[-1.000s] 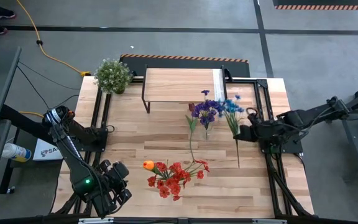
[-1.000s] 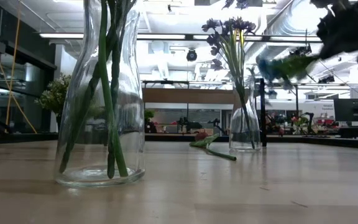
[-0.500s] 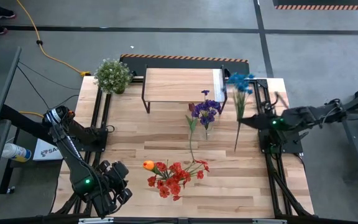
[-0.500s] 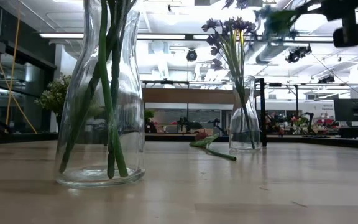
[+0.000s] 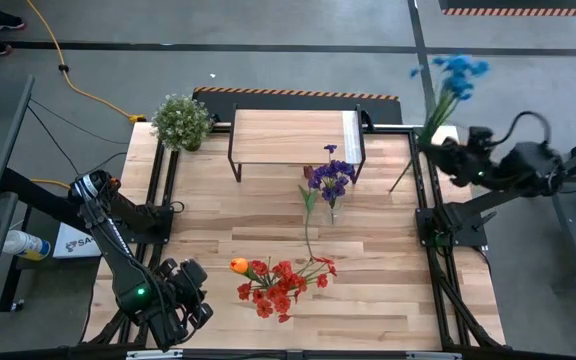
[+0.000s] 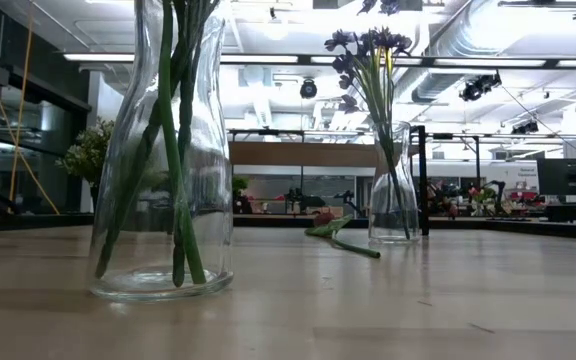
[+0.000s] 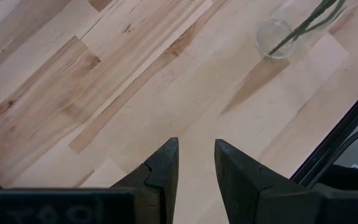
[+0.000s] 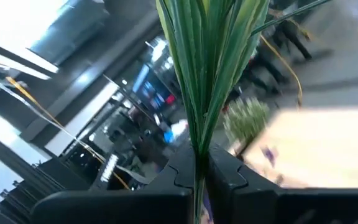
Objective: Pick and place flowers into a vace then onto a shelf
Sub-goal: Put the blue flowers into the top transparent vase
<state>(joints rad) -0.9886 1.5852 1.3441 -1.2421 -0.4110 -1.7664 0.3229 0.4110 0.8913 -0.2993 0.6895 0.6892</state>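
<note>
High view: your right end effector (image 5: 436,148), clamped on the blue flowers (image 5: 456,72), has swung them up from beside the purple vase (image 5: 331,207) and out past the worktop's (image 5: 208,230) far right corner, so insertion is not imminent. Low view: blue blooms gone (stems in both vases remain). Left wrist: left end effector (image 7: 195,163) slightly apart, empty, near corner. Right wrist: green leaves pinched between fingers (image 8: 224,167).

2 dark arms, black cables

Blue flowers (image 5: 459,70) on green stem; red flowers (image 5: 278,285); purple flowers (image 5: 330,177)
</note>
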